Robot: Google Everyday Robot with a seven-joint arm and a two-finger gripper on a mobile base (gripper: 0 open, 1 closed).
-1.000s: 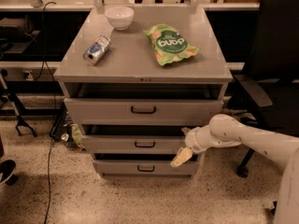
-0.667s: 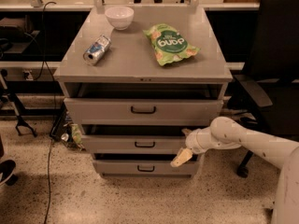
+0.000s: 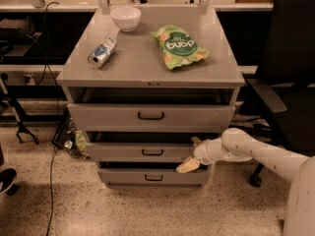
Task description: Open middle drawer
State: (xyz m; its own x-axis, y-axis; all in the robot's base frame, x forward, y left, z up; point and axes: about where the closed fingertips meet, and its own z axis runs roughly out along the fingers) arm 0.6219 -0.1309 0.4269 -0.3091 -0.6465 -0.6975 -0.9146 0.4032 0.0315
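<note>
The middle drawer (image 3: 138, 151) is a low grey front with a small black bar handle (image 3: 152, 152), between a taller top drawer (image 3: 150, 116) and a bottom drawer (image 3: 152, 176). It stands slightly out, with a dark gap above its front. My gripper (image 3: 190, 162) reaches in from the right on a white arm and sits at the right end of the middle drawer's front, by its lower edge. One pale fingertip (image 3: 185, 167) points down-left over the gap above the bottom drawer.
The grey cabinet top (image 3: 147, 68) carries a white bowl (image 3: 125, 18), a lying can (image 3: 102, 53) and a green snack bag (image 3: 179, 46). A black office chair (image 3: 288, 82) stands right. Cables and a stand leg lie on the speckled floor at left.
</note>
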